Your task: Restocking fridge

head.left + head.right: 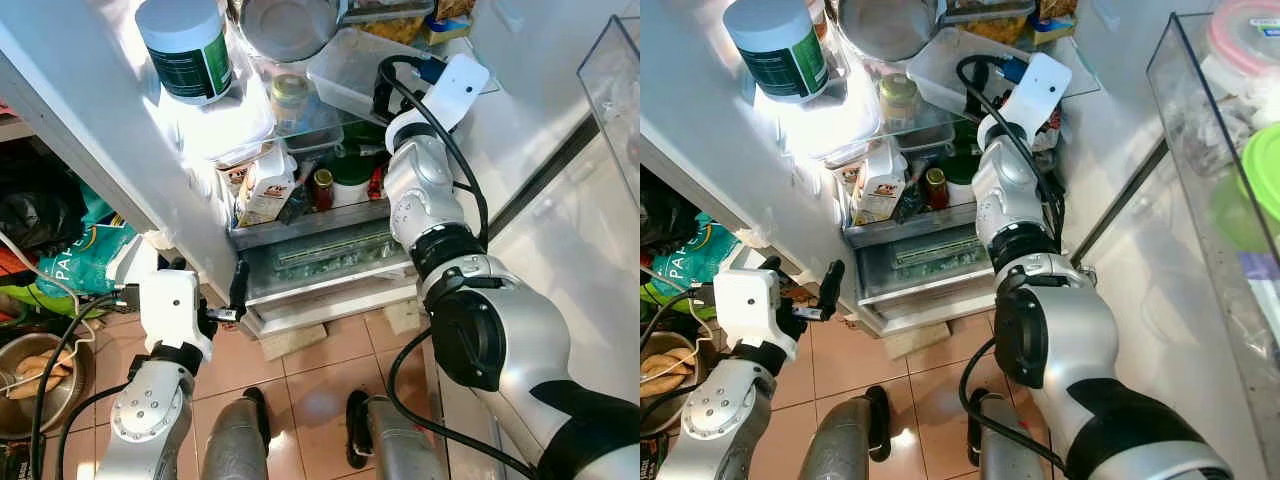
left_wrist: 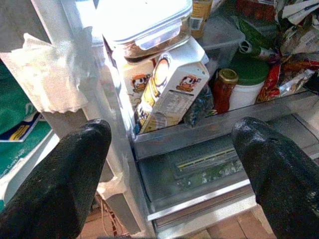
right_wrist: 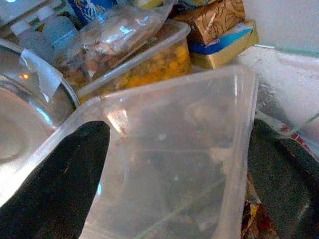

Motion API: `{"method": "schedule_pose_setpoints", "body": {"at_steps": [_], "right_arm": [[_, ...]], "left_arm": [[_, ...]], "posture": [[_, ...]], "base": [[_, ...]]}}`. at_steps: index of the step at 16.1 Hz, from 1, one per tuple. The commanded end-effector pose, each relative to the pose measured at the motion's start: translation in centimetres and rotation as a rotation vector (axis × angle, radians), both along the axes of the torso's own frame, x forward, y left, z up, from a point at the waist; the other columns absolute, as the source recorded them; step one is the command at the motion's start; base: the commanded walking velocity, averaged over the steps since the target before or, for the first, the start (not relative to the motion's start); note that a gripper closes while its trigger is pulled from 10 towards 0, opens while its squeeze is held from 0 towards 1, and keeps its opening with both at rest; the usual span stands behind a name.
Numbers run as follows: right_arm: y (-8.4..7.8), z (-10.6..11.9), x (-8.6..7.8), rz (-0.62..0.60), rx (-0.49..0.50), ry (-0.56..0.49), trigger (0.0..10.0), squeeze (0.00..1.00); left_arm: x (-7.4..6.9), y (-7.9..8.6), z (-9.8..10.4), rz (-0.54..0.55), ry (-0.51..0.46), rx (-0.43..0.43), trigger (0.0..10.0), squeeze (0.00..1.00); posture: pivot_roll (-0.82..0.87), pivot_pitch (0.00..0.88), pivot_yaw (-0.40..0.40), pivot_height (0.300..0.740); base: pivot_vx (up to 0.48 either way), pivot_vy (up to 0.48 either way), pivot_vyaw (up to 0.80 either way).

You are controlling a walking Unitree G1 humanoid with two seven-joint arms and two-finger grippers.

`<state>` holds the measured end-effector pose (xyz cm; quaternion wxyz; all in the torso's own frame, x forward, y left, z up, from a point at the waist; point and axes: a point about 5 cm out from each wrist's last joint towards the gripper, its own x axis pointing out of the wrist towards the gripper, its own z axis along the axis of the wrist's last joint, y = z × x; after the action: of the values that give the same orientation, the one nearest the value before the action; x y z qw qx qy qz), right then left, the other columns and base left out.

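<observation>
The fridge stands open before me, its crisper drawer (image 1: pixel 330 255) at the bottom. My right arm reaches up onto an upper shelf, where my right gripper (image 3: pixel 169 184) is open at a clear plastic container (image 1: pixel 350 75), one black finger (image 3: pixel 55 184) on each side of it. The container is tilted, beside a steel bowl (image 1: pixel 290 25) and a tub of yellow food (image 3: pixel 149 64). My left gripper (image 1: pixel 215 300) hangs open and holds nothing, low at the fridge's left edge, facing a milk carton (image 2: pixel 169 89), a gold-lidded jar (image 2: pixel 224 89) and a green-lidded white tub (image 2: pixel 246 82).
A green-labelled canister (image 1: pixel 185 45) stands high on the left. The open door's clear shelf (image 1: pixel 1230 150) with lidded tubs is at my right. A green bag (image 1: pixel 70 255) and a metal bowl (image 1: pixel 35 375) with cables lie left on the tiled floor.
</observation>
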<state>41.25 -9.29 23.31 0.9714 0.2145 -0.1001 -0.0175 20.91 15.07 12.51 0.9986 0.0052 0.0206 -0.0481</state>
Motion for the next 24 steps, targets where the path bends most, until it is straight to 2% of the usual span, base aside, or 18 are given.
{"method": "schedule_pose_setpoints", "body": {"at_steps": [1, 14, 19, 24], "right_arm": [[0.6, -0.4, -0.1, 0.038, -0.008, 0.007, 10.0, 0.00], [-0.7, -0.2, -0.6, 0.086, -0.050, -0.102, 10.0, 0.00], [-1.2, -1.1, -0.9, 0.097, -0.076, -0.087, 10.0, 0.00], [-1.0, -2.4, -1.1, 0.112, -0.091, -0.038, 10.0, 0.00]], "left_arm": [[-0.2, 0.3, -0.6, 0.013, 0.029, 0.010, 10.0, 0.00], [0.2, 0.4, -0.5, 0.010, 0.019, 0.010, 10.0, 0.00], [0.4, 0.4, -0.5, 0.006, 0.014, 0.011, 10.0, 0.00], [0.5, 0.4, -0.4, 0.005, 0.012, 0.011, 10.0, 0.00]], "posture": [[0.27, 0.263, 0.023, 0.740], [0.26, 0.254, 0.029, 0.740], [0.26, 0.248, 0.033, 0.740], [0.26, 0.247, 0.032, 0.740]], "base": [[0.000, 0.000, 0.00], [0.000, 0.000, 0.00], [0.000, 0.000, 0.00], [0.000, 0.000, 0.00]]}}
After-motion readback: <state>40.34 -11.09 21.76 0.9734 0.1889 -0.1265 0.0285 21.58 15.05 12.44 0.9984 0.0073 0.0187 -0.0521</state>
